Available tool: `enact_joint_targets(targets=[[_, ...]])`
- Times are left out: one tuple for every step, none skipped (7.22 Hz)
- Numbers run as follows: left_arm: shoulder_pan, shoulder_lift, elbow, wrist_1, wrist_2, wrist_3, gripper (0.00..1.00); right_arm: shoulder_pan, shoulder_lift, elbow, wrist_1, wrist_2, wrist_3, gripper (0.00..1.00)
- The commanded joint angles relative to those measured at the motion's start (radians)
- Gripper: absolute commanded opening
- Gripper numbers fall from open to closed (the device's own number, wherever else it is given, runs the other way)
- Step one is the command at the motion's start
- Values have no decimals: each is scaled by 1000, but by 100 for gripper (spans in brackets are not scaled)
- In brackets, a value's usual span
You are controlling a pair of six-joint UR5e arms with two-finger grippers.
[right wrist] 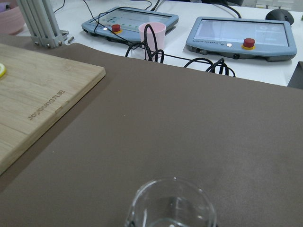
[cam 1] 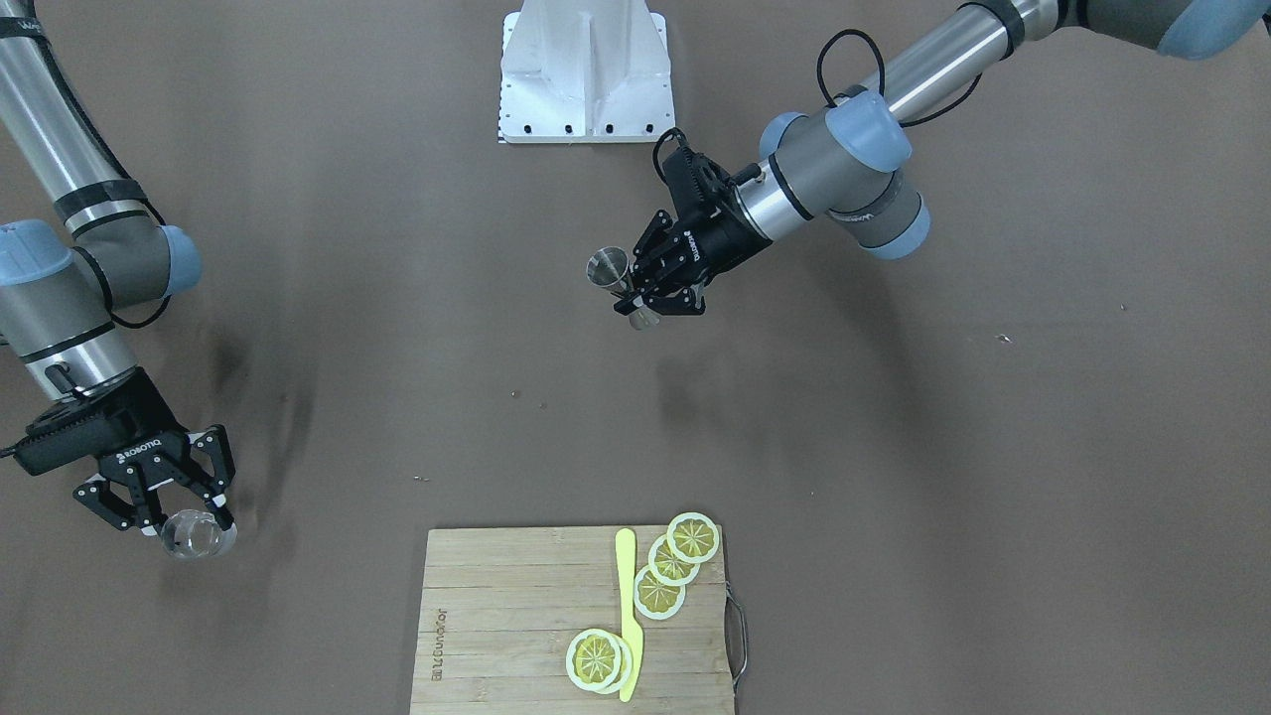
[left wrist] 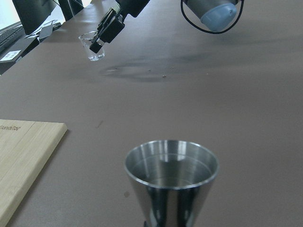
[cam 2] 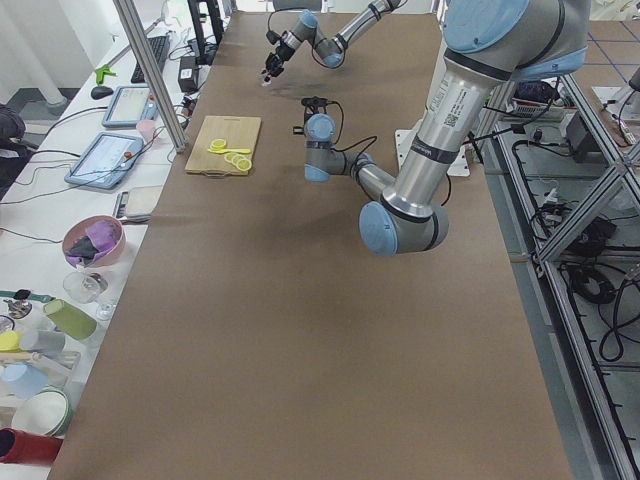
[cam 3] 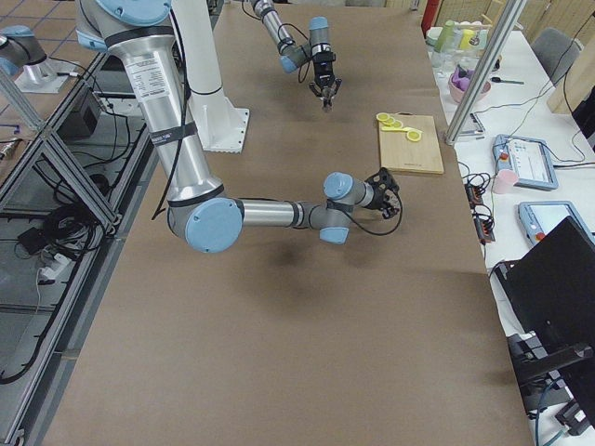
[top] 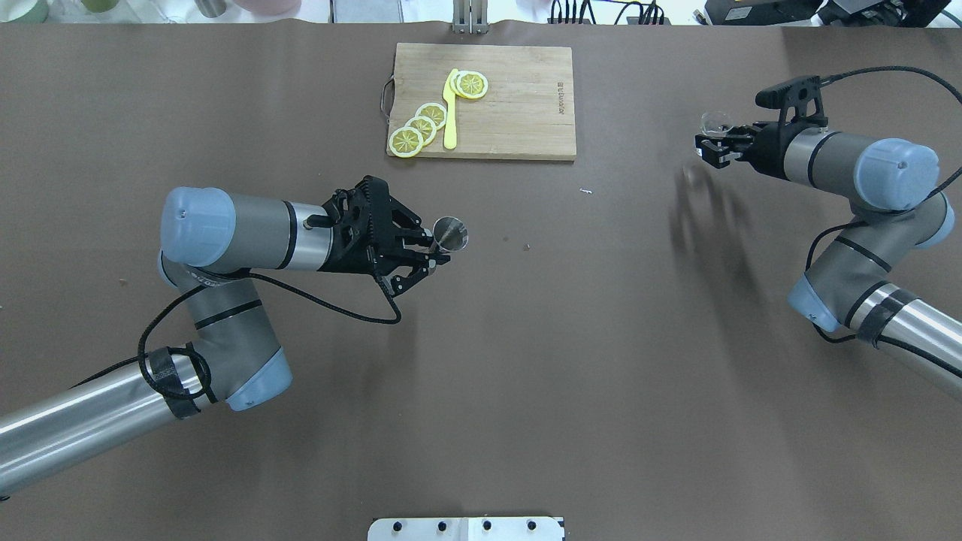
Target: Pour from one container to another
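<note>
The robot's left gripper [top: 434,254] is clamping its fingers on the narrow waist of the small metal jigger [top: 451,233], holding it upright above the brown table [top: 526,376] with the wide mouth facing up. From the left wrist camera, the upper cone is standing just ahead of the fingers, its polished inner wall catching the light; whether any liquid is sitting in it cannot be told. Its shadow is lying on the table apart from it in the front-facing view.

Well apart from that gripper, off to its far side, the right gripper [top: 710,143] is pinching the clear glass cup [top: 718,122] between its fingertips, gripping it at the rim and wall. The cup is hanging upright just below and beyond the fingertips, lifted clear of the table, with its mouth up. The glass is looking transparent throughout in the right wrist view, and any contents cannot be made out.

Further out across the table from both grippers, nearer the left one, a wooden cutting board [top: 518,105] is lying flat, carrying yellow lemon slices [top: 421,128] and a yellow knife [top: 450,113] between them. Neither gripper is touching the board
</note>
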Motion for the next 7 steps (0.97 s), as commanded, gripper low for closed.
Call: enact_joint_targets(targets=[[0, -1, 1, -1, 0, 1, 0, -10, 1, 130, -223, 13, -57, 0], [0, -1, 1, -1, 2, 1, 0, -23, 1, 192, -314, 13, -59, 0], [0, -1, 1, -1, 6, 1, 0, -36, 1, 251, -401, 10, -59, 0], [0, -1, 2, -3, 9, 3, 0, -53, 7, 316, -490, -1, -57, 0], [0, -1, 2, -3, 9, 1, 0, -59, 15, 394, -602, -2, -54, 0], [0, -1, 2, -3, 9, 1, 0, -70, 19, 480, -728, -27, -43, 0], [0, -1, 4, -1, 11, 1, 0, -95, 19, 537, -805, -57, -40, 0]])
